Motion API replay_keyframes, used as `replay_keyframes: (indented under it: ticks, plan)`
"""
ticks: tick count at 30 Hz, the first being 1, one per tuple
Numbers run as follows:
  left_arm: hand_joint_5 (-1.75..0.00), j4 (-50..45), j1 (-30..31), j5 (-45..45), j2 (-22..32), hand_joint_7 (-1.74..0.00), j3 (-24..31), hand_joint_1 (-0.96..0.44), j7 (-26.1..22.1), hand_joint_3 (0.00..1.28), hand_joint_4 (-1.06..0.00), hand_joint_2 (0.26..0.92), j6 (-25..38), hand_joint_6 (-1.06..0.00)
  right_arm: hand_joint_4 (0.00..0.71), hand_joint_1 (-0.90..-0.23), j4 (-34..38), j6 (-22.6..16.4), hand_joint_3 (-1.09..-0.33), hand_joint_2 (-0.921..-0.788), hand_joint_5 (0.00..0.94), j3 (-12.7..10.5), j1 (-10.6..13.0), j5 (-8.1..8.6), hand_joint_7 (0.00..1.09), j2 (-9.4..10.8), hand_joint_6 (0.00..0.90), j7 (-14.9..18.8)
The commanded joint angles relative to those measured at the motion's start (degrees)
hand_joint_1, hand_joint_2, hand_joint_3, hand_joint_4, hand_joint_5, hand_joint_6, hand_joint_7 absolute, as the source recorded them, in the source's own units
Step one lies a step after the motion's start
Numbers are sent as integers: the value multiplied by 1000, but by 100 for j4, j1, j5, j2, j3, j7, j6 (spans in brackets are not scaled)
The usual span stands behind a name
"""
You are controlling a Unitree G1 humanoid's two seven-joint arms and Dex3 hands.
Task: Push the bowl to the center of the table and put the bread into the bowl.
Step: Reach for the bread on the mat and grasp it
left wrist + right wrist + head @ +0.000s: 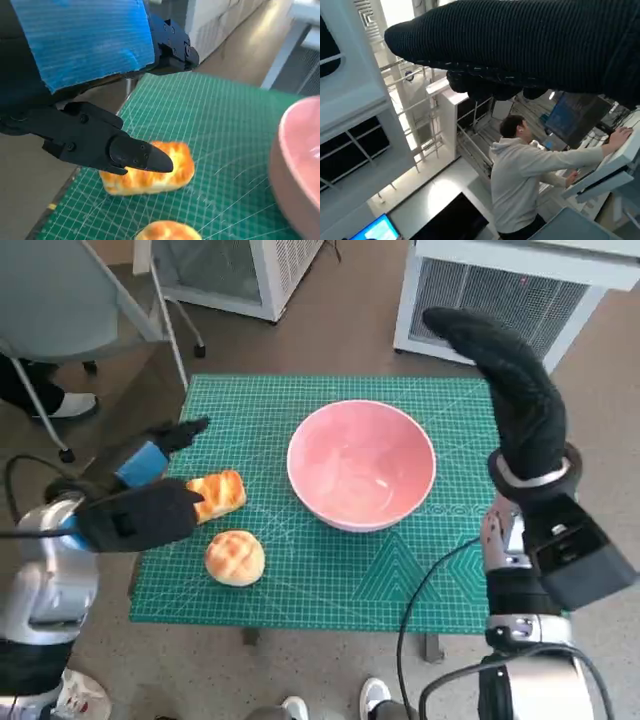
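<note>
A pink bowl [361,464] stands on the green cutting mat [320,570] near the middle, a little toward the right; its rim [295,165] shows in the left wrist view. A toasted rectangular bread [218,494] lies at the mat's left, with a round bun [235,557] in front of it. My left hand [140,498] hovers over the rectangular bread [150,172], fingers [135,152] spread above it, holding nothing. The round bun [167,231] peeks in below. My right hand [505,390] is raised above the mat's right edge, fingers extended and empty; the glove [530,45] covers the top of its wrist view.
White appliances [500,290] stand beyond the table's far edge, and a chair [70,310] sits at the far left. A cable [420,600] crosses the mat's right front. A person [530,175] sits at a desk in the right wrist view.
</note>
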Motion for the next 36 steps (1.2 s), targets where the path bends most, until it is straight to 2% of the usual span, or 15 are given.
replay_keyframes:
  ticks: [1, 10, 17, 23, 28, 31, 35, 36]
  plan:
    - [0, 251, -243, 168, -85, -3, -263, -520, -112, 2, -147, 910, 141, -297, 263, -566, 85, -57, -728, -921, 5, 33, 132, -179, 131, -33, 311, -124]
    - [0, 707, -486, 322, -244, 0, -613, -521, -150, 1, -144, 913, 246, -294, 265, -567, 179, -171, -740, -921, 4, 47, 117, -365, 139, -58, 303, -315]
    - [-4, 1273, -668, 426, -401, 0, -866, -525, -105, 2, -154, 916, 184, -290, 266, -562, 122, -161, -747, -921, 4, 79, 159, -393, 144, -72, 297, -388]
    - [-13, 1681, -770, 497, -525, -18, -1001, -521, -62, 3, -187, 920, 134, -331, 267, -562, 48, -157, -748, -921, 3, 108, 210, -400, 148, -83, 292, -441]
    - [-27, 1855, -800, 552, -633, -40, -1052, -484, -21, 6, -280, 920, 183, -407, 265, -562, 29, -152, -747, -921, 2, 122, 225, -416, 151, -98, 290, -489]
    - [-33, 2051, -808, 568, -713, -47, -1076, -446, 90, 4, -371, 919, 114, -453, 264, -561, 50, -175, -747, -921, 1, 125, 228, -440, 154, -97, 289, -536]
    - [-56, 2305, -819, 546, -795, -60, -1075, -353, 303, 1, -564, 914, -57, -529, 264, -561, 61, -184, -746, -921, 1, 134, 239, -459, 157, -110, 287, -572]
    - [-96, 2361, -821, 540, -811, -72, -1072, -297, 356, 1, -673, 910, -105, -571, 265, -561, 58, -183, -746, -921, 1, 138, 243, -460, 158, -113, 286, -576]
